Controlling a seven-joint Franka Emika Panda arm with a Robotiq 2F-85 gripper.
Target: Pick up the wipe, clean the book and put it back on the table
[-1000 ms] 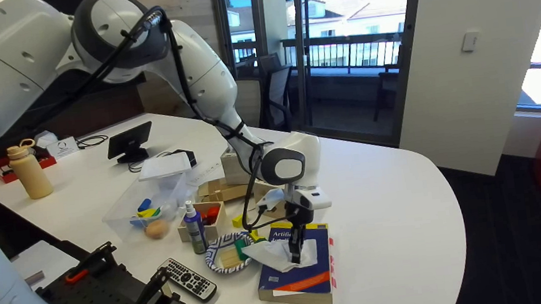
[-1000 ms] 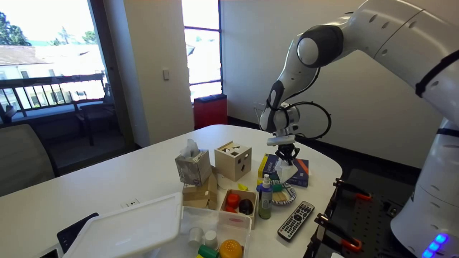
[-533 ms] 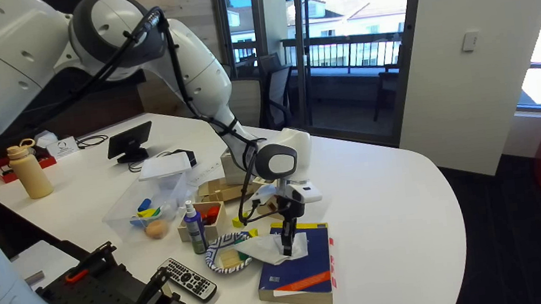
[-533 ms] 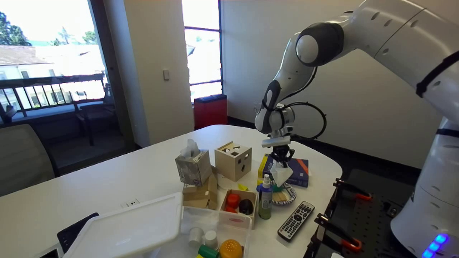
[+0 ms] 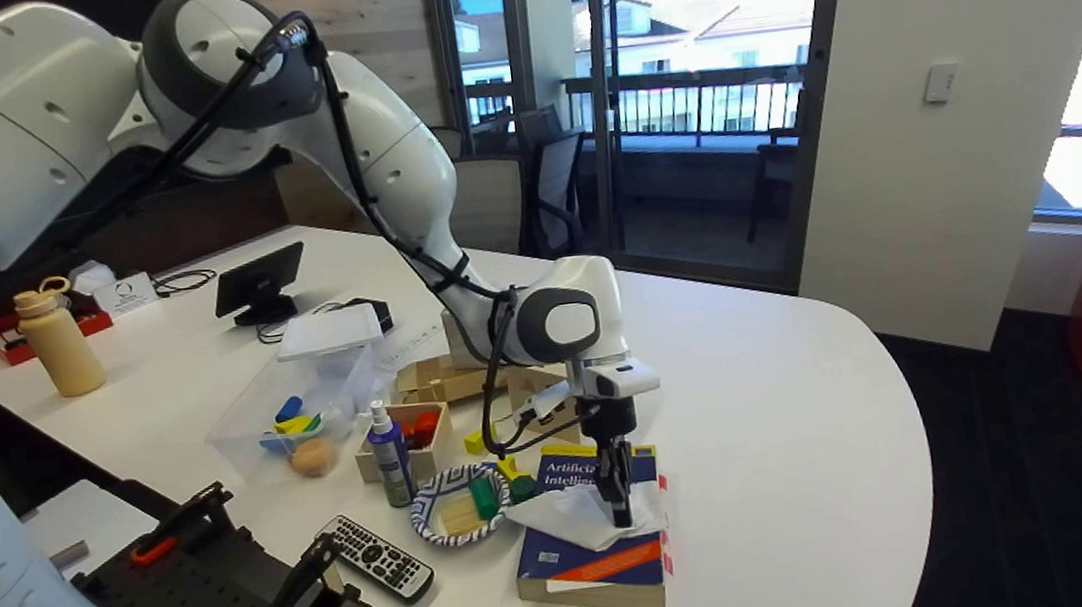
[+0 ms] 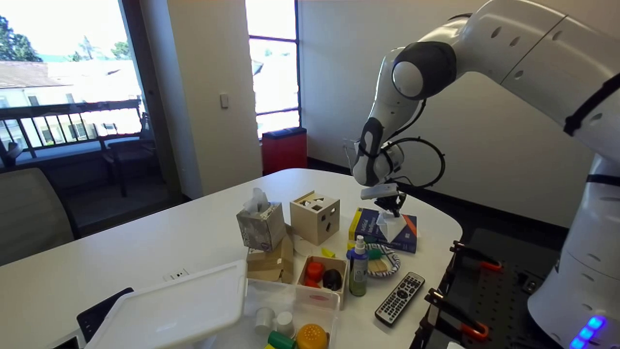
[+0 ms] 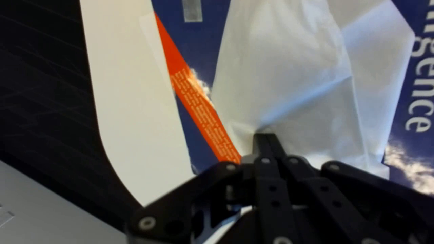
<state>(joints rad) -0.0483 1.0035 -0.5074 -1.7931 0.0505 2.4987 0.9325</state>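
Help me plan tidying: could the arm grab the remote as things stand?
Probably not yet: the pincer is shut on the wipe over the book and would need freeing; the remote itself lies uncovered.

The white table (image 5: 784, 419) shows in both exterior views, its end rounded. In an exterior view the book (image 5: 579, 569) lies below centre; the bowl (image 5: 424, 510), the remote (image 5: 379, 559) and the spray bottle (image 5: 390, 457) sit to its left, the bin (image 5: 249, 440) left of centre, the screen (image 5: 259, 278) further up, the flask (image 5: 63, 351) near the left edge.
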